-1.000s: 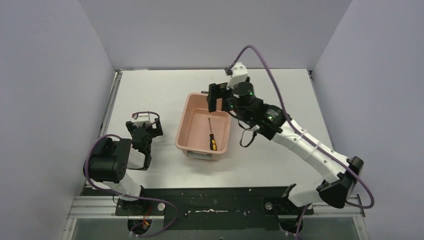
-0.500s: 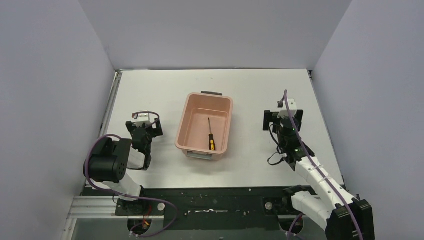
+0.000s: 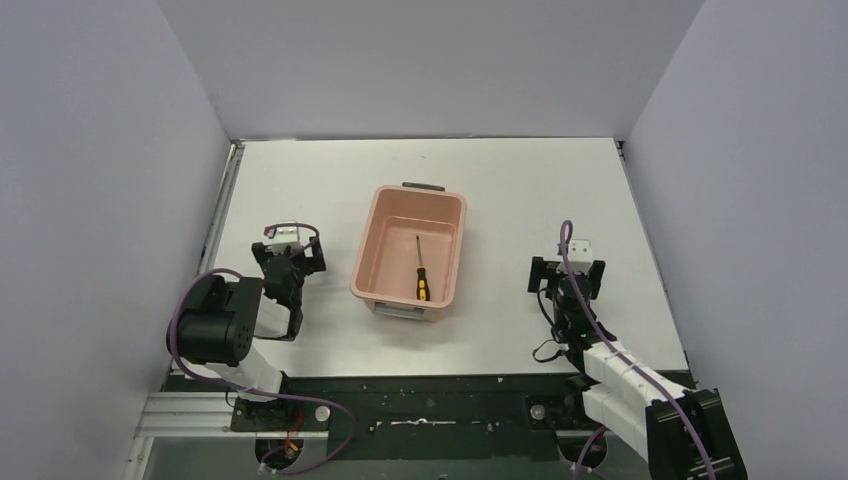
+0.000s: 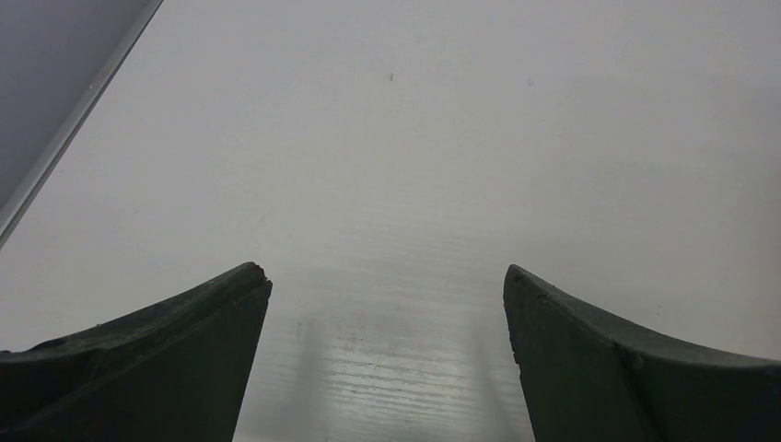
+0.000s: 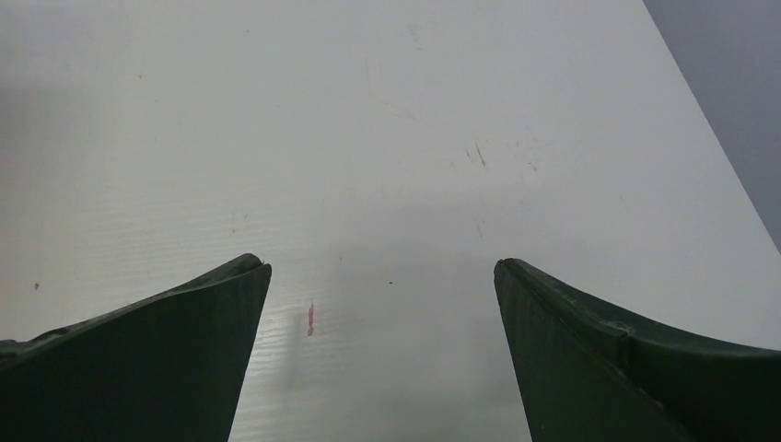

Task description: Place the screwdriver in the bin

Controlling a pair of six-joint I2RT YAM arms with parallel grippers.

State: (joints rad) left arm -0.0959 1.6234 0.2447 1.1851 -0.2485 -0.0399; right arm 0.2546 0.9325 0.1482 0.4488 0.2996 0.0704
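Note:
The screwdriver [image 3: 421, 270] lies inside the salmon-pink bin [image 3: 380, 250] at the table's middle, its yellow-and-black handle toward the near end and its thin shaft pointing away. My left gripper [image 3: 288, 252] is open and empty, folded back left of the bin; its wrist view shows the same gripper [image 4: 385, 281] over bare table. My right gripper [image 3: 567, 270] is open and empty, folded back right of the bin; its wrist view shows the same gripper [image 5: 382, 272] over bare table. Neither wrist view shows the bin or the screwdriver.
The white table [image 3: 520, 190] is closed in by grey walls at the left, back and right. A small red mark [image 5: 310, 318] is on the table near my right gripper. The table's left edge [image 4: 74, 120] shows in the left wrist view.
My right arm has drawn back from over the bin's far end to a folded pose right of the bin. The screwdriver and bin have not moved. The left arm has not moved.

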